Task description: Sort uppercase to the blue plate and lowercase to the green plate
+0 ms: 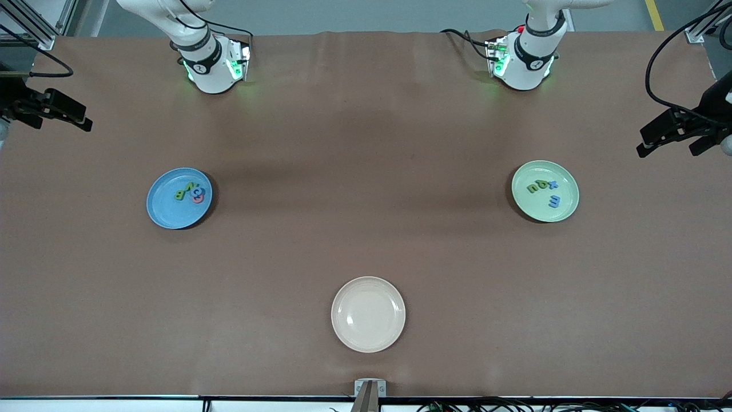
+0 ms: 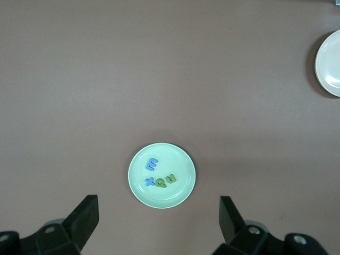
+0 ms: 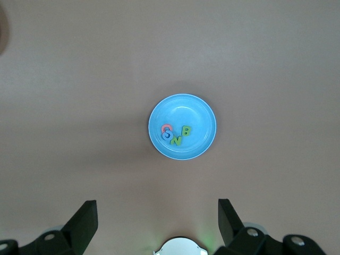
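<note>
Blue plate [image 1: 166, 209] holds the uppercase [image 1: 189, 191]; green plate [image 1: 563, 200] the lowercase [image 1: 543, 189].
Left gripper [image 2: 159, 220] and right gripper [image 3: 157, 220] hover high over the desk [image 1: 366, 171], fingers [image 2: 85, 215] spread, empty.

Brown table [image 1: 366, 171], blue plate [image 1: 166, 214], green plate [image 1: 563, 209], cream-white plate [image 1: 368, 314] nearest camera

Cream plate [image 2: 329, 64] cut by frame edge

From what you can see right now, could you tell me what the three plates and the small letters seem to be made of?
The blue plate, green plate and cream-white plate look like smooth plastic or melamine, going by their soft sheen. The uppercase letters and lowercase letters look matte and flat, possibly foam or painted wood.
</note>
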Motion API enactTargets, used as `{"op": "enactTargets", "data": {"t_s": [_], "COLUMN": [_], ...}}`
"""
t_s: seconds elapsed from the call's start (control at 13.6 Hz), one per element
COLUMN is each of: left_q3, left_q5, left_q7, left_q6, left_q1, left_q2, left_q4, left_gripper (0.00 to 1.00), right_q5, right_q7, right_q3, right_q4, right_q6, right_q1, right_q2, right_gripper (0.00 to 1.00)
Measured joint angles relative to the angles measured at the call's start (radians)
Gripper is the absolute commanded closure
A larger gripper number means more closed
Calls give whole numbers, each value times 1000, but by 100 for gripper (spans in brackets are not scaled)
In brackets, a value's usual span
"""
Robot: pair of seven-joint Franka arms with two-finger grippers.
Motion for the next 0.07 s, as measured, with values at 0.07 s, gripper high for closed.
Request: {"op": "enactTargets", "data": {"t_s": [0.07], "left_q3": [0], "left_q5": [0], "left_q7": [0], "left_q6": [0], "left_q1": [0], "left_q2": [0], "left_q4": [0], "left_gripper": [0], "right_q5": [0], "right_q7": [0], "right_q3": [0], "right_q4": [-14], "right_q6": [18], "right_q1": [0], "right_q2": [0], "right_gripper": [0]}}
